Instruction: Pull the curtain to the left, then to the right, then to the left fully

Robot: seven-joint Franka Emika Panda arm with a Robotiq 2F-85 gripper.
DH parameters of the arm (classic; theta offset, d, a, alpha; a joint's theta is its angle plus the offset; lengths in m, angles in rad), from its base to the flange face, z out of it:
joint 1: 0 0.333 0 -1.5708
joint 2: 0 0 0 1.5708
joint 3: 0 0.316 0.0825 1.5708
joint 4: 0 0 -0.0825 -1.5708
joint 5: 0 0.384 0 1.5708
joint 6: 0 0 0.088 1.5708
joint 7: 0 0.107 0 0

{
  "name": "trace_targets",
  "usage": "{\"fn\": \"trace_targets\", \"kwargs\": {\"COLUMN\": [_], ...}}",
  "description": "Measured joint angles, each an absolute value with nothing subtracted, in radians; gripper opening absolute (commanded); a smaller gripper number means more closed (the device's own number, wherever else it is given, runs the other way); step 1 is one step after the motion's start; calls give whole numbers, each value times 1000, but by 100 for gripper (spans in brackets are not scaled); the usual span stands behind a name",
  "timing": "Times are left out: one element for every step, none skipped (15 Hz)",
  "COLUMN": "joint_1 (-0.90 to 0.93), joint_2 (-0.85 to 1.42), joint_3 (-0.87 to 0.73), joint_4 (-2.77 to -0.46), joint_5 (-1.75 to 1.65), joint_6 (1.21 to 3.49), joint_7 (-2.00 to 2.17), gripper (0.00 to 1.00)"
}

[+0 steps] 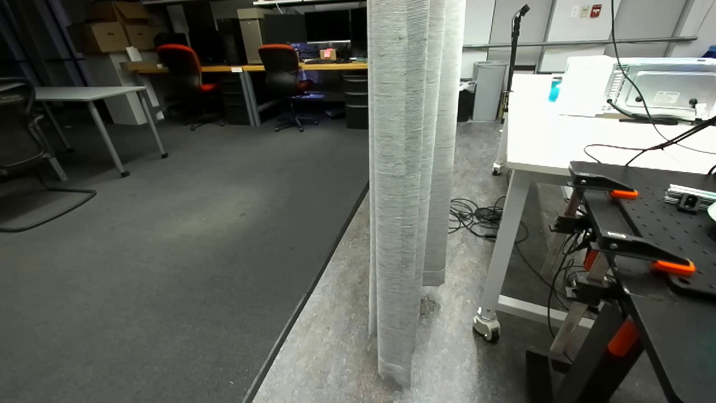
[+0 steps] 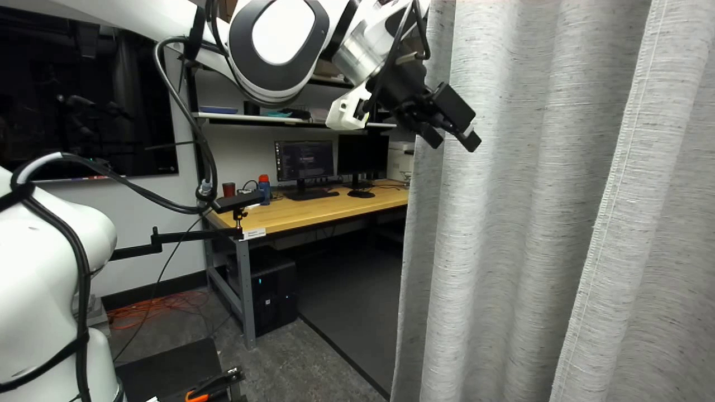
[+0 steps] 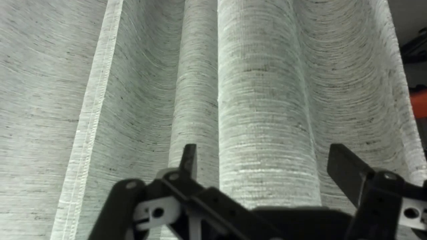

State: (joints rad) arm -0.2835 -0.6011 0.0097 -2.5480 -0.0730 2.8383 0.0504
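In an exterior view, looking slightly down along the carpet's (image 1: 212,235) right edge, curtain (image 1: 404,190) near, in an exterior view, from just beside the arm (image 2: 278,39), facing curtain and desk's (image 2: 313,214) front edge, wrist view nearest, facing curtain past the gripper (image 3: 262,156), curtain in all three.

In an exterior view, the white arm (image 2: 33,268) bore black cables (image 2: 84,304) at left, a dark-grey ring (image 2: 273,76) upper centre; low in the wrist view, the black gripper (image 3: 263,158) had pale links (image 3: 170,211).
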Motion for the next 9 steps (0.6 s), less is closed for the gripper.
{"fn": "trace_targets", "kwargs": {"joint_1": [-290, -298, -306, -313, -321, -329, -339, -353, -370], "joint_2": [-601, -601, -601, -600, -598, -595, -590, -585, -578], "joint_3": [20, 32, 46, 61, 77, 93, 112, 131, 152], "joint_4": [-2546, -2544, -2542, -2538, -2531, -2523, -2514, -2506, -2499], "joint_5": [-79, -87, -90, -91, -91, -91, -91, -91, -91], "joint_6": [2852, 2875, 2899, 2921, 2939, 2954, 2966, 2976, 2987], "joint_7": [56, 66, 77, 88, 102, 116, 133, 148, 163], "gripper": [100, 100, 100, 100, 100, 100, 100, 100, 100]}}
